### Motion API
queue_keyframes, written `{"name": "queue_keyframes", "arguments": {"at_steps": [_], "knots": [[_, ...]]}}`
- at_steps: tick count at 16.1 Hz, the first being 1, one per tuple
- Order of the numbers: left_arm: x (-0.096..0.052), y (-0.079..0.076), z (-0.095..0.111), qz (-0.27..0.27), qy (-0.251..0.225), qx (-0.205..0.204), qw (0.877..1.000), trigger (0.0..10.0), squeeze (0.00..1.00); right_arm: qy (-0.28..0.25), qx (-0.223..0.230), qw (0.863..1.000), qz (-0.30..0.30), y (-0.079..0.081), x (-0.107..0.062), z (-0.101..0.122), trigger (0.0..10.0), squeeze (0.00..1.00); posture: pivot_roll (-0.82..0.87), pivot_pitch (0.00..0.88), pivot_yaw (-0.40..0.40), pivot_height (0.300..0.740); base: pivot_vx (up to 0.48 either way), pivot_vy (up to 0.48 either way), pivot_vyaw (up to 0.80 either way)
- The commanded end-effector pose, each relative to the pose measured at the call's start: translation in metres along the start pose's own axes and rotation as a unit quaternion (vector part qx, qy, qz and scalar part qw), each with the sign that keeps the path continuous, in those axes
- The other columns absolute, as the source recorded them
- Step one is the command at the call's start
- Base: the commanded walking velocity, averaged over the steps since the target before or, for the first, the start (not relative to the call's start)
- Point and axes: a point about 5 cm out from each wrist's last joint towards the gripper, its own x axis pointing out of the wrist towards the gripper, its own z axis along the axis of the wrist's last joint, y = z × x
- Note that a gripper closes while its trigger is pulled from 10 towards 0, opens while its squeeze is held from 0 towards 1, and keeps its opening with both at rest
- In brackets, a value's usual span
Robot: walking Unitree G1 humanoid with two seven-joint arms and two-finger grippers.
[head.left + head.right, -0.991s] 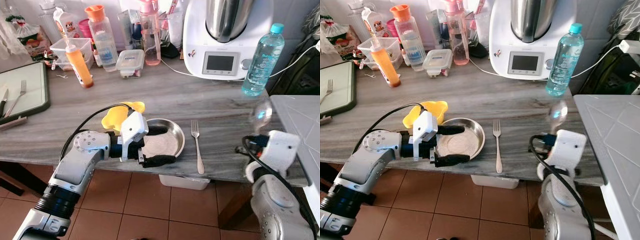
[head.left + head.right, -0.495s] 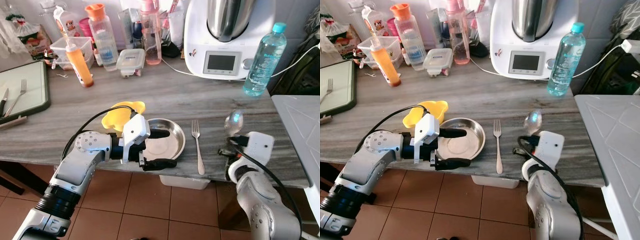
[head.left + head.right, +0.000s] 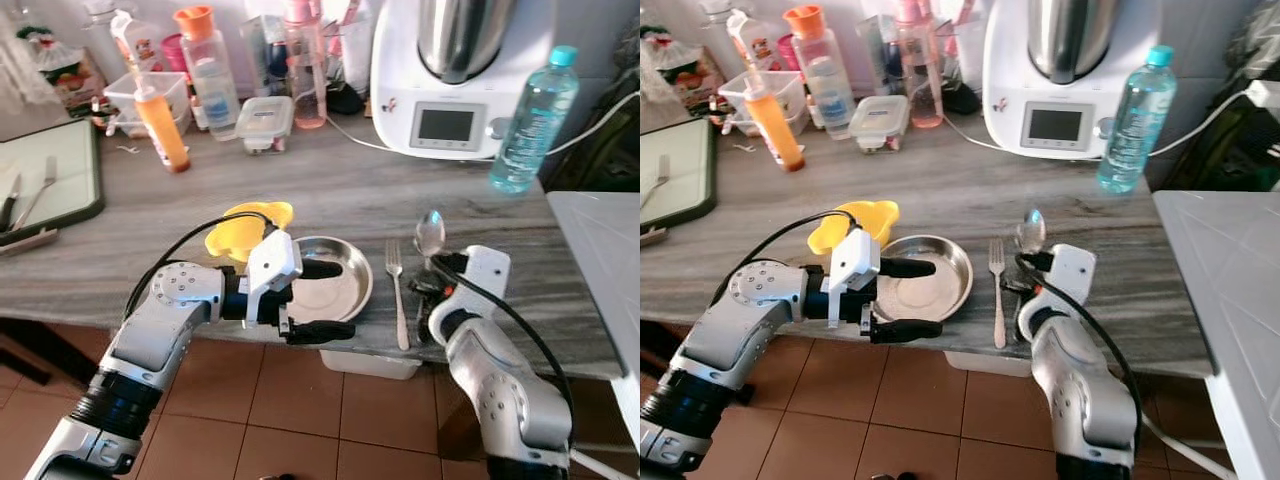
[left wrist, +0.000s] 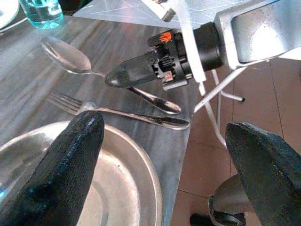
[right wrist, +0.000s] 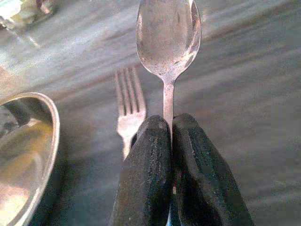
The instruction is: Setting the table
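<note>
At the counter's (image 3: pixel 330 180) near edge, our left gripper (image 3: pixel 320 298) stands spread apart around the plate's (image 3: pixel 335 285) near rim. Just right of the plate lies the fork (image 3: pixel 397 290), handle toward us. Beside it, our right gripper (image 5: pixel 170 155) pinches the spoon (image 5: pixel 168 35) by its handle, bowl pointing away, parallel to the fork.

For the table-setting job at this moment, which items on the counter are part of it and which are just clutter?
In the job:
- round steel plate, between the open left gripper's fingers
- silver fork lying right of the plate
- silver spoon, clamped in the right gripper beside the fork

Lying about:
- yellow funnel
- orange sauce bottle
- clear blue-capped water bottle
- white kitchen machine
- lidded plastic box
</note>
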Motion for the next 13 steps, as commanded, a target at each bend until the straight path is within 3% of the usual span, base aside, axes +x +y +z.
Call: {"name": "queue_keyframes", "arguments": {"at_steps": [1,6,13], "knots": [[-0.002,-0.002,0.001,-0.005,0.011,0.007,1.000,10.0,0.00,0.019,0.043,0.999,0.022,0.020,0.001,-0.014,10.0,0.00,-0.02,0.084,0.083,0.740,0.000,0.000,0.00],[0.000,-0.003,0.001,-0.007,0.010,0.007,1.000,10.0,0.00,0.041,0.049,0.998,0.020,0.017,0.003,-0.022,10.0,0.00,-0.02,0.083,0.083,0.740,0.000,0.000,0.00],[0.003,-0.004,0.002,-0.011,0.012,0.006,1.000,10.0,0.00,0.050,0.051,0.997,-0.006,0.005,-0.022,-0.024,10.0,0.00,-0.03,0.089,0.088,0.740,0.000,0.000,0.00]]}}
